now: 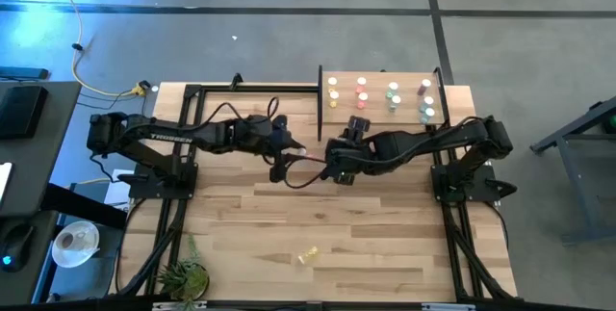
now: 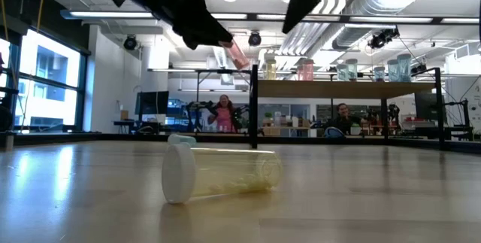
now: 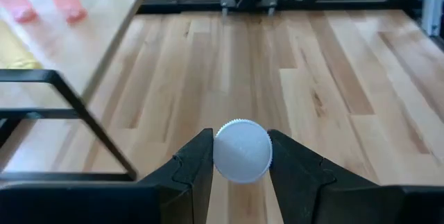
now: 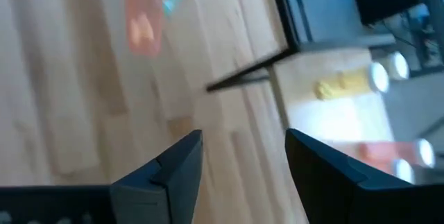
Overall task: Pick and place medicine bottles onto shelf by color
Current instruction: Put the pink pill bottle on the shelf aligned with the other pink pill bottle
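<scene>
Here the left gripper [image 3: 239, 175] clamps one round, ridged white-capped pink bottle [image 2: 238, 53]; beside it, the right gripper [image 4: 243, 161] gapes empty.

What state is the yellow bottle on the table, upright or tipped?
Tipped. The yellow bottle lies on its side on the table, white cap facing sideways, apart from both grippers.
</scene>
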Controlling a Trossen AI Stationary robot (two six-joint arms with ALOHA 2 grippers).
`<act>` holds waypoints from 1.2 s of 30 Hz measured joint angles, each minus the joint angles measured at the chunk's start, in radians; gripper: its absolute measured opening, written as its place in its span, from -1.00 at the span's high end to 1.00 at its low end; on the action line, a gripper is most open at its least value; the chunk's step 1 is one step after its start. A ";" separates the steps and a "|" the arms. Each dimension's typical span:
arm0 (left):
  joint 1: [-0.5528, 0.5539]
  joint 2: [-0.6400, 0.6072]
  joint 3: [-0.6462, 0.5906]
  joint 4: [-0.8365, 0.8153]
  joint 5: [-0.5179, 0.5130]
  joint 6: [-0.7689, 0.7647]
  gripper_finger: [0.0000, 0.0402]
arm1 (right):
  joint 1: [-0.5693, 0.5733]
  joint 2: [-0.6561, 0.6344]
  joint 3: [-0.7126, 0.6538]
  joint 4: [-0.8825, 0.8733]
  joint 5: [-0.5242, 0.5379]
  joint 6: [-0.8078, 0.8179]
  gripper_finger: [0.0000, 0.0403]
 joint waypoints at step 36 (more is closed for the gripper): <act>0.141 0.101 0.679 -0.594 0.023 0.119 0.44 | -0.232 -0.503 -0.067 -0.214 -0.032 0.237 0.02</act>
